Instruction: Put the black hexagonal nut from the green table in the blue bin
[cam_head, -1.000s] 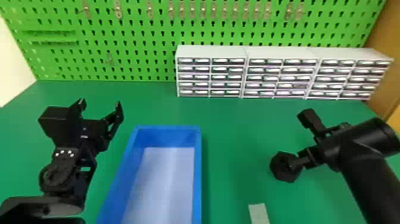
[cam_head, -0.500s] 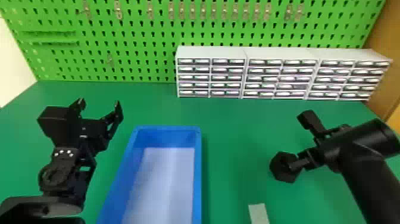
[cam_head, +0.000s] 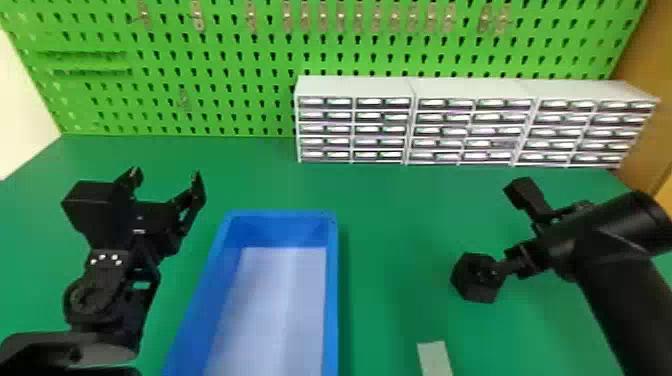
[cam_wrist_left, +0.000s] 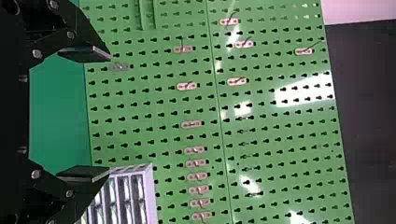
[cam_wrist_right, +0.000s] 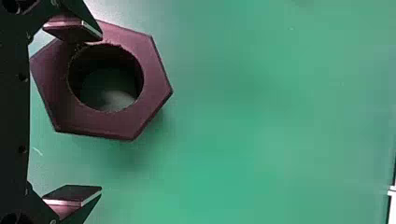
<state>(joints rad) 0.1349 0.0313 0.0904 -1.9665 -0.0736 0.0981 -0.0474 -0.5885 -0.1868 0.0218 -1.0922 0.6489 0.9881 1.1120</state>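
Head view. Black hexagonal nut on the green table, right of the blue bin and well apart from it. The bin's raised right wall stands between the nut and the bin's pale floor. Right gripper is at the nut, fingers spread wide, one of them over the nut. Left gripper is parked left of the bin, also wide, nothing between its fingers. A pale strip lies at the bottom edge, between bin and right arm. Behind: white drawer units in a row against the green pegboard, metal hooks along its upper part.

Left wrist view. Fingers well apart; beyond them the pegboard with its hooks, and one end of the drawer units.

Right wrist view. One finger overlaps the nut's face beside the round hole; the other stands off over table. Contact with the nut: cannot tell.
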